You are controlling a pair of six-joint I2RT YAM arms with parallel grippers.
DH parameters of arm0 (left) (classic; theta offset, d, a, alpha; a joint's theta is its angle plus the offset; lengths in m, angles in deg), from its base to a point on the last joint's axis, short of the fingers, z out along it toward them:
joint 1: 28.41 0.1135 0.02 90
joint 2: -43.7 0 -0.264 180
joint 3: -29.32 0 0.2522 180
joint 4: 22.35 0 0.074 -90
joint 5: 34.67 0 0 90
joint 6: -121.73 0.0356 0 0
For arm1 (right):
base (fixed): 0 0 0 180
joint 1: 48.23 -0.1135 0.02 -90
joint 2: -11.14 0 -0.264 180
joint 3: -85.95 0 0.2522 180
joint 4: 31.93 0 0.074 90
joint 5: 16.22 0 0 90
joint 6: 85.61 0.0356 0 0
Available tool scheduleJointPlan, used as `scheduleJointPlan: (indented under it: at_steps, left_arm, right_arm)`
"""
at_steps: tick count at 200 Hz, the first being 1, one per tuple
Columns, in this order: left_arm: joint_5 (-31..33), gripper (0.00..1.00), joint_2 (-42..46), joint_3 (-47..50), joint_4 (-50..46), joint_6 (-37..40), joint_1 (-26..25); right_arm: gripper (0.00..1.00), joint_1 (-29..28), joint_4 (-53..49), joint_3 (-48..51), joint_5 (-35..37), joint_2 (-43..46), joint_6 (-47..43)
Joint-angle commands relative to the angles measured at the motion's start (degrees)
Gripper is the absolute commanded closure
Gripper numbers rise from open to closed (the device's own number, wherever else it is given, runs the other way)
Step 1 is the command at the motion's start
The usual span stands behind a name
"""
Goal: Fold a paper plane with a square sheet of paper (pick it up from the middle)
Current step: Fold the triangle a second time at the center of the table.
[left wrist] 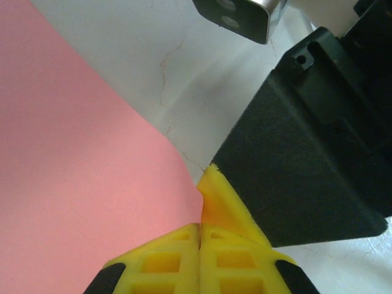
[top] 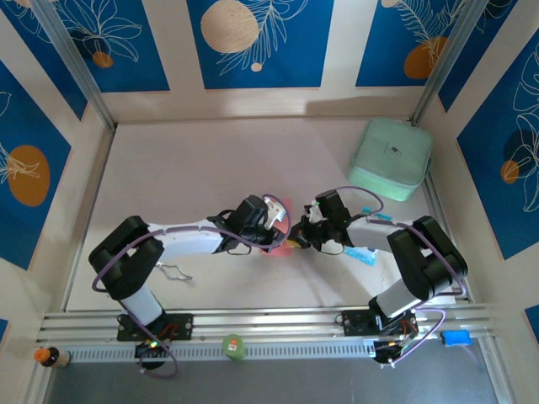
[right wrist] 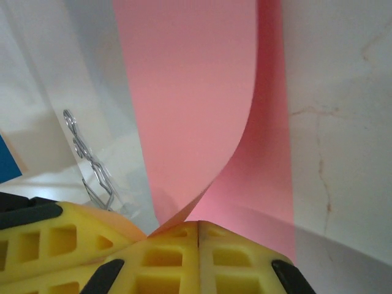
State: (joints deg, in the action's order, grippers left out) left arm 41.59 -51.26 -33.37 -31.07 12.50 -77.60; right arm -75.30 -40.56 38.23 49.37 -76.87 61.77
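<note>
The pink-red square sheet of paper (top: pixel 276 247) lies mid-table between my two grippers, mostly hidden under them from above. My left gripper (left wrist: pixel 199 228) is shut, pinching the edge of the sheet (left wrist: pixel 73 171), which spreads flat to its left. My right gripper (right wrist: pixel 198 225) is shut on the sheet (right wrist: pixel 190 92) too, and here the paper curls up and over in a soft bend rather than a sharp crease. From above, the left gripper (top: pixel 280 225) and right gripper (top: pixel 297 236) nearly touch. The paper has no dart shape; it is a bent sheet.
A mint-green rounded case (top: pixel 390 157) sits at the back right. A small blue-and-white packet (top: pixel 360 253) lies beside the right arm. A bent wire clip (top: pixel 173 271) rests near the left arm and appears as a wire clip (right wrist: pixel 86 162) beyond the paper.
</note>
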Motion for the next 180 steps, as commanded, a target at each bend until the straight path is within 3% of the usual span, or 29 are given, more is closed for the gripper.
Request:
scheduleJointPlan:
  at_steps: [1,72,119,156,180]
  left_arm:
    - [-2.8,0.97,-1.7,-1.4,-1.7,0.0,0.8]
    - [-3.3,0.89,-2.9,-2.0,-3.8,1.8,1.2]
    - [-3.0,1.00,-2.4,-1.8,-3.2,1.0,1.5]
    - [-3.5,1.00,-2.0,-0.8,-0.9,-1.9,2.1]
    - [-4.3,1.00,-1.9,-0.3,0.9,-3.6,2.3]
  right_arm:
    - [1.00,-0.4,2.6,0.3,-1.7,-0.6,1.6]
    - [0.99,0.0,2.5,0.5,-1.7,-1.1,1.6]
    - [0.99,0.0,0.9,0.5,-1.4,-0.7,0.9]
    - [1.00,-1.8,-4.4,1.5,5.1,2.3,-1.0]
    - [1.00,-4.3,-2.1,3.3,8.4,2.6,0.2]
